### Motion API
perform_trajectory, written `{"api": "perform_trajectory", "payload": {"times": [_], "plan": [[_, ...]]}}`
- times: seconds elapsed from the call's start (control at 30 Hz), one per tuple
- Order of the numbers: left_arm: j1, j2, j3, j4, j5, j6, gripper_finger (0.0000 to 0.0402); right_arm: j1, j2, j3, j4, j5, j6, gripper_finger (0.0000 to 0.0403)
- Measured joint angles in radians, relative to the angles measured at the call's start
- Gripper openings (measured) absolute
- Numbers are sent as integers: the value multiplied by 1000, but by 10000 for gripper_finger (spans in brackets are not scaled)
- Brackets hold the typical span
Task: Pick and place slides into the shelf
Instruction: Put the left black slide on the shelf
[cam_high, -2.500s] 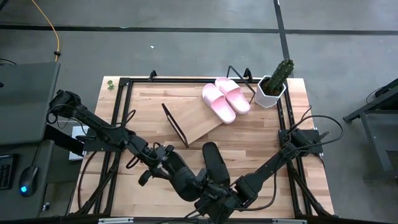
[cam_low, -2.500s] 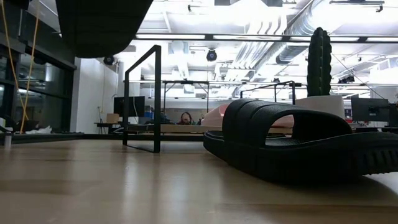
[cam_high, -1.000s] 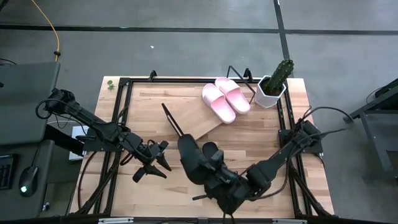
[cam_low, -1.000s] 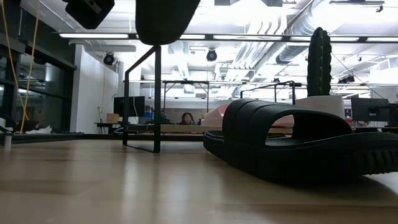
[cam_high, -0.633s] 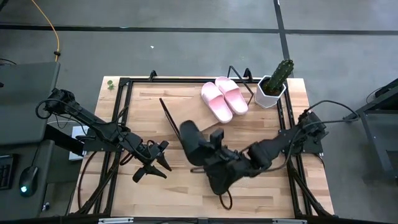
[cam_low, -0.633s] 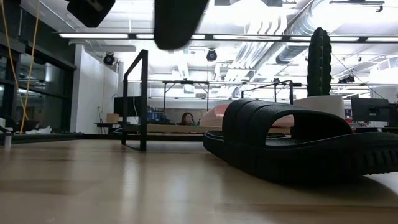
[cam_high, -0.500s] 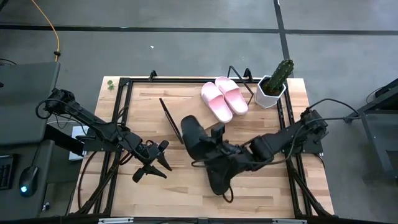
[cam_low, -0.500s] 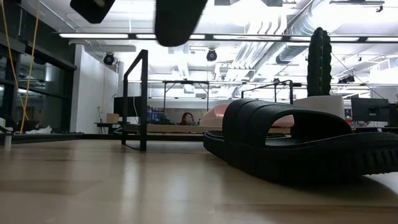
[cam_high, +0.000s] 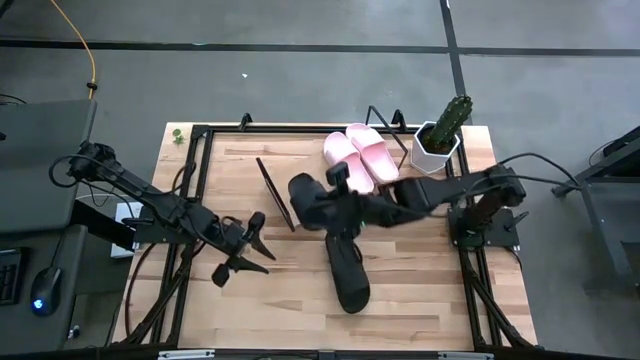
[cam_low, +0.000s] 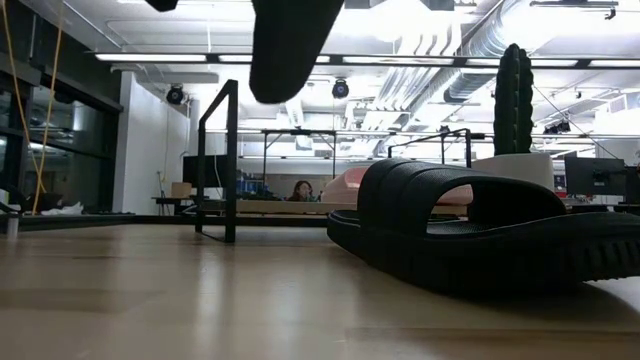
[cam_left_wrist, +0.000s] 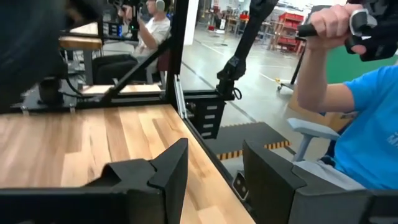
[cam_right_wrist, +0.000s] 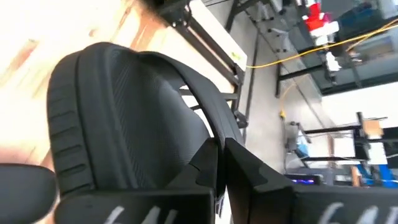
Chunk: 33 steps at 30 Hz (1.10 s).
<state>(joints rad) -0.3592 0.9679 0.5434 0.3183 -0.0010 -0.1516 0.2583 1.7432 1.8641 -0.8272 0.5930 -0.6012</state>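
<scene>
High view: right claw (cam_high: 335, 195), pinching a black slide (cam_high: 308, 197), has carried it up from six o'clock to over the shelf (cam_high: 290, 195), still held high; left claw (cam_high: 245, 247) spread, idle at nine.

High cam overhead, straight down, whole table (cam_high: 420, 300), low cam at tabletop level, faces across into room, very near black slide (cam_low: 480, 235), wrist cams fwd past own fingers, high + low share that slide, cactus (cam_high: 452, 118).

Two slides (cam_high: 359, 153) lie on the shelf (cam_high: 305, 178), cactus pot (cam_high: 436, 145) right of them
</scene>
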Motion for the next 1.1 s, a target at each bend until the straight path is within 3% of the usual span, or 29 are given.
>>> {"api": "perform_trajectory", "payload": {"times": [0.3,0.67,1.1], "plan": [[0,-20,0,-8,-34,91,137,-211,0,0,83,-202,-130,0],[0,-45,0,-5,-133,164,134,-448,0,-1,103,-512,-121,0],[0,-52,0,-8,-150,170,134,-507,0,-1,107,-586,-73,0]]}}
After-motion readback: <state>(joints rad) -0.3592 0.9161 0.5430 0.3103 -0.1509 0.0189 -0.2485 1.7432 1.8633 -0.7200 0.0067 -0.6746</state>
